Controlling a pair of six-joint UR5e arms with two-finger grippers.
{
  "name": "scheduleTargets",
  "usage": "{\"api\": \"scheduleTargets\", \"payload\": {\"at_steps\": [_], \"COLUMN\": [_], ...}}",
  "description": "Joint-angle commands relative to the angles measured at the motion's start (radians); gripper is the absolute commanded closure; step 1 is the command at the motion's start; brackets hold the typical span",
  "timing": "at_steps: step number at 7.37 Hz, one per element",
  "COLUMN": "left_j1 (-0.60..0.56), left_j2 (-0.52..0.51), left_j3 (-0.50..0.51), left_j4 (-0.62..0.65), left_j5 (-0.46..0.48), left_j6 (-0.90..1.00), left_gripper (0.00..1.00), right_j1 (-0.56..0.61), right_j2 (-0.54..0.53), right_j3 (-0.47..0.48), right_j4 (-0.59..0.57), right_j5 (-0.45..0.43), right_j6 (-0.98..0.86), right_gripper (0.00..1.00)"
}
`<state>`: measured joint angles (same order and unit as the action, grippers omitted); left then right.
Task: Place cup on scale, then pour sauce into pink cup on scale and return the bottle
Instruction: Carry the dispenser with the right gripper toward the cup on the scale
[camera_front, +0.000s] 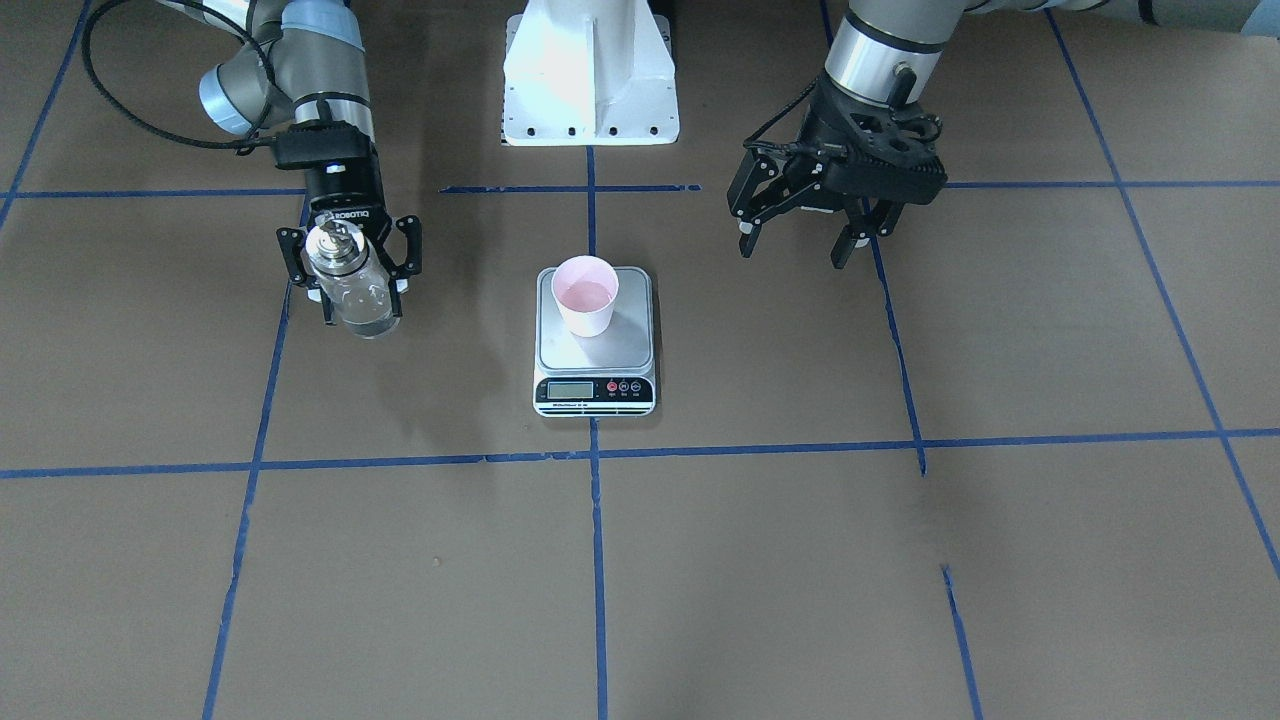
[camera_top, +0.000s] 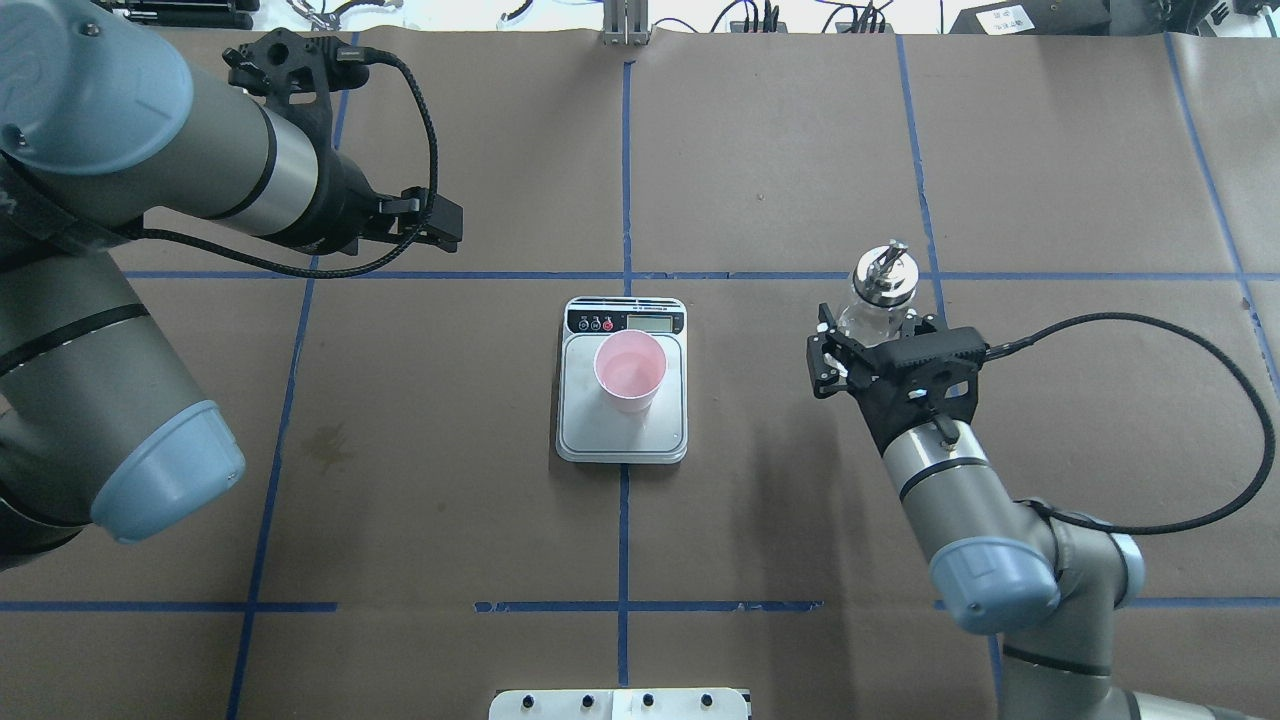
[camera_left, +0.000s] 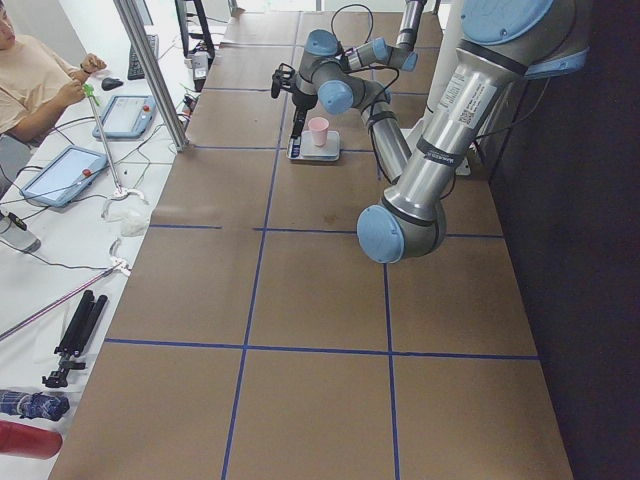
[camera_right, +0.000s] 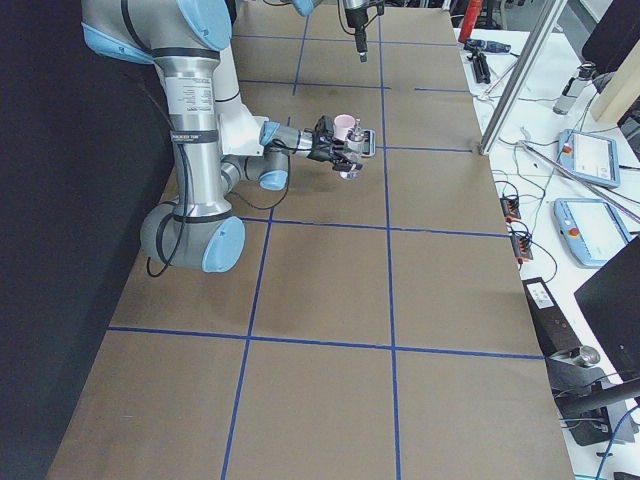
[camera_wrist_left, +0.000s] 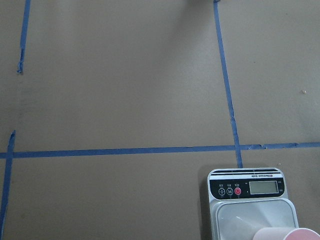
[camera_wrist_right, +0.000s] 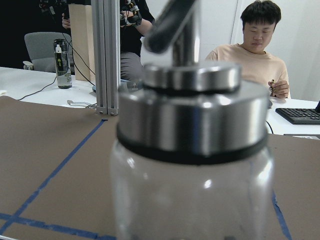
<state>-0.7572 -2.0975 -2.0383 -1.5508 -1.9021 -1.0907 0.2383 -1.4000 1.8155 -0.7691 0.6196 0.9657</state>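
1 cup (camera_front: 586, 295) stands on scale (camera_front: 622, 347); right fingers (camera_front: 404, 268) grasp bottle (camera_front: 355, 285), left fingers (camera_front: 847, 244) spread apart.

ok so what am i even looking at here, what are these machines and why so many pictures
These are two robot arms at a brown table, each ending in a two-finger gripper. Two pictures look down on the table from opposite sides, two look along it from its ends, and two come from cameras on the wrists. In the middle lies a kitchen scale with a pink cup standing on it. The right gripper is closed around a glass bottle with a metal cap, which fills its wrist picture. The left gripper is open and holds nothing.
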Motion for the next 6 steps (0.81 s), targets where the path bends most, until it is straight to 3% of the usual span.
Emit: {"api": "scheduleTargets", "payload": {"at_steps": [1, 3, 4, 6], "left_j1": [-0.001, -0.002, -0.002, -0.002], "left_j2": [0.001, 0.002, 0.002, 0.002], "left_j3": [0.0, -0.011, -0.01, -0.011], "left_j4": [0.0, 0.0, -0.002, -0.002], "left_j5": [0.0, 0.0, 0.0, 0.002], "left_j6": [0.0, 0.008, 0.014, 0.015], "left_gripper": [0.01, 0.01, 0.01, 0.01], "right_j1": [-0.033, -0.042, -0.048, -0.056], "right_j2": [0.099, 0.122, 0.142, 0.144], "right_j3": [-0.007, -0.013, -0.013, -0.066], "right_j4": [-0.163, -0.243, -0.275, -0.303], "right_j5": [-0.07, -0.075, -0.084, -0.136], "right_j6": [-0.058, -0.083, -0.208, -0.254], "right_gripper": [1.0, 1.0, 1.0, 1.0]}}
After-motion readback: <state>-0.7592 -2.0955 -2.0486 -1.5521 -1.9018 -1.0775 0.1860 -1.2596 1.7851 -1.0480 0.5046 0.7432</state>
